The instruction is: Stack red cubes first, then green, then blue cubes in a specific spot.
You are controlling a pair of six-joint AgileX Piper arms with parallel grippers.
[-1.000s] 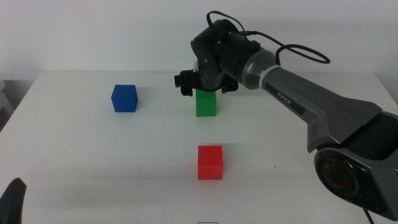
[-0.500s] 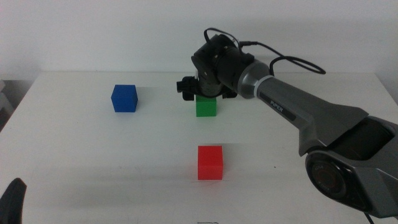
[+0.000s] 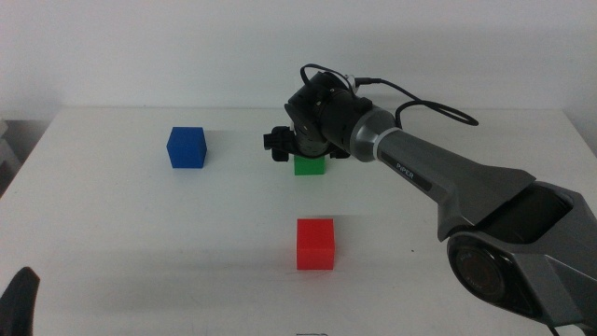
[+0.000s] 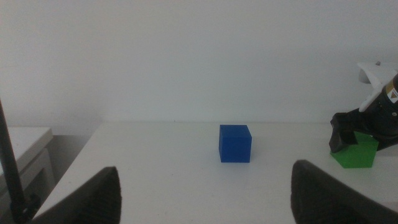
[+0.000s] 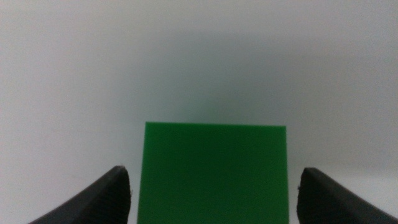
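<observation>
The green cube [image 3: 309,167] sits on the white table at the back middle. My right gripper [image 3: 307,149] is lowered straight over it, hiding its upper part. In the right wrist view the green cube [image 5: 214,155] lies between the open jaws of the right gripper [image 5: 214,174], with a gap on each side. The red cube [image 3: 315,244] stands alone nearer the front, and the blue cube [image 3: 187,147] stands at the back left. My left gripper [image 3: 19,299] waits open at the bottom left corner, facing the blue cube [image 4: 235,144].
The white table [image 3: 140,233] ends at a pale wall behind the cubes. The right arm [image 3: 438,177] stretches in from the right above the table. The left wrist view also shows the right gripper [image 4: 367,124] over the green cube [image 4: 356,154].
The right gripper has come down over the green cube, so that less of the cube shows than a second ago. The cubes and the left arm have not moved.
</observation>
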